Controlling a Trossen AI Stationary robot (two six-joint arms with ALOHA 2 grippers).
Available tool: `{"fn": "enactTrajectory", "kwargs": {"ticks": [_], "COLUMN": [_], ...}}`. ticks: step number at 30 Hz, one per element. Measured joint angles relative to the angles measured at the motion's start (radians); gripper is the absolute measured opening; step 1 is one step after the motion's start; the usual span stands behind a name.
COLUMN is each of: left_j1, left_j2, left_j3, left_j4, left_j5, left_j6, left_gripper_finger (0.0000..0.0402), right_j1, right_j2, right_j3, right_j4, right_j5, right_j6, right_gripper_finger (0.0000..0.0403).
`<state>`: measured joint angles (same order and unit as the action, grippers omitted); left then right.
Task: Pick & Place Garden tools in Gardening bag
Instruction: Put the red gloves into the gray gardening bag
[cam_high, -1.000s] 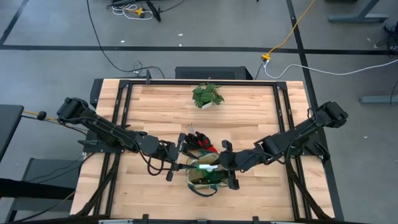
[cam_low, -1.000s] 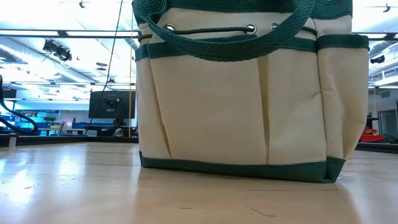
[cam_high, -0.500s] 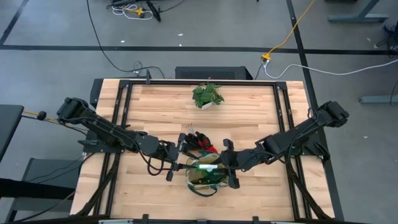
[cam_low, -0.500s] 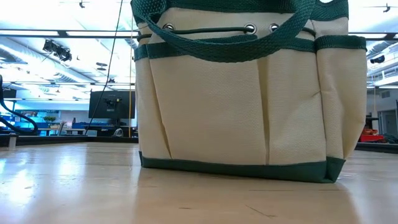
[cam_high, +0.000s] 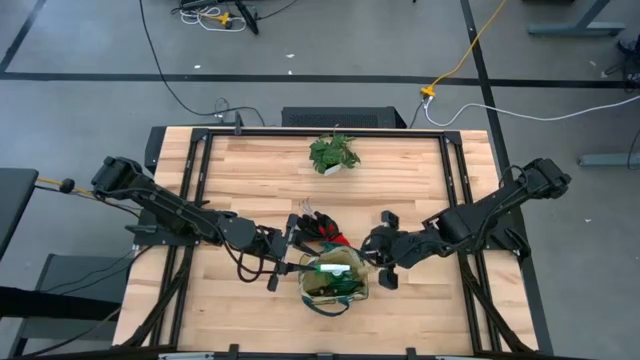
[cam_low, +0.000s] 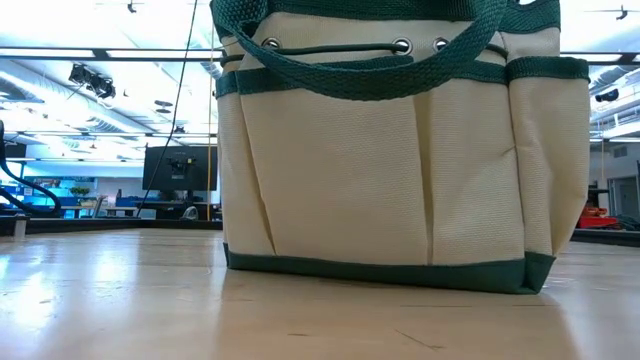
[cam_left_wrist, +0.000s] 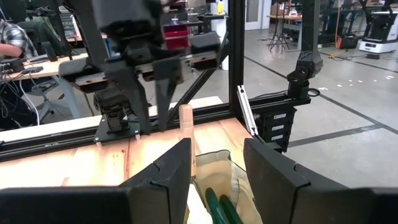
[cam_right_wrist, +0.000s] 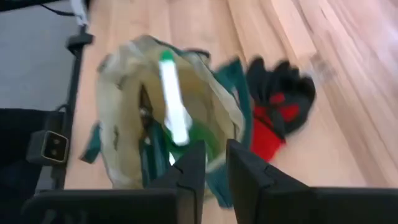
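The beige gardening bag (cam_high: 335, 288) with green trim stands near the table's front edge and fills the low view (cam_low: 400, 180). A green spray bottle (cam_right_wrist: 174, 115) with a white nozzle lies inside it (cam_high: 336, 269). A wooden handle (cam_left_wrist: 186, 134) sticks up out of the bag. Red-and-black gloves (cam_high: 322, 230) lie on the table just beyond the bag (cam_right_wrist: 277, 106). My left gripper (cam_high: 287, 253) is open at the bag's left rim (cam_left_wrist: 214, 163). My right gripper (cam_high: 384, 252) hangs to the right of the bag, with a narrow gap between its fingers (cam_right_wrist: 216, 174) and nothing in it. My left gripper stands level at the bag's left side, one finger (cam_left_wrist: 168, 174) on either side of the rim and the wooden handle. Whether a finger touches the bag or the handle, I cannot tell.
A leafy potted plant (cam_high: 333, 153) stands at the table's far middle. Black rails (cam_high: 200, 200) run along the left and right sides of the table. Bare wood lies between the plant and the gloves.
My right gripper has drawn back from above the bag toward the table's right edge. The spray bottle stays in the bag, and the bag stands where it was.
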<state>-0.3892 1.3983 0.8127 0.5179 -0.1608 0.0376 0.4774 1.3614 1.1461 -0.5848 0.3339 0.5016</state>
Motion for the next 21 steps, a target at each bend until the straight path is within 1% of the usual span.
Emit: {"fn": "enactTrajectory", "kwargs": {"ticks": [6,12,15,19,21], "left_j1": [0.0,0.0,0.0,0.0,0.0], "left_j2": [0.0,0.0,0.0,0.0,0.0], "left_j3": [0.0,0.0,0.0,0.0,0.0], "left_j4": [0.0,0.0,0.0,0.0,0.0], "left_j5": [0.0,0.0,0.0,0.0,0.0], "left_j6": [0.0,0.0,0.0,0.0,0.0], "left_gripper_finger": [0.0154,0.0154,0.0154,0.0154,0.0154], "right_j1": [0.013,0.054,0.085,0.112,0.113], "right_j2": [0.0,0.002,0.01,0.038,0.065], "right_j3": [0.0,0.0,-0.001,-0.002,-0.002], "right_j4": [-0.106,-0.111,-0.106,-0.036,0.052], "right_j5": [-0.031,-0.027,0.01,0.075,0.077], "right_j6": [0.13,0.21,0.259,0.285,0.26], "right_gripper_finger": [0.0047,0.0039,0.0038,0.0038,0.0038]}}
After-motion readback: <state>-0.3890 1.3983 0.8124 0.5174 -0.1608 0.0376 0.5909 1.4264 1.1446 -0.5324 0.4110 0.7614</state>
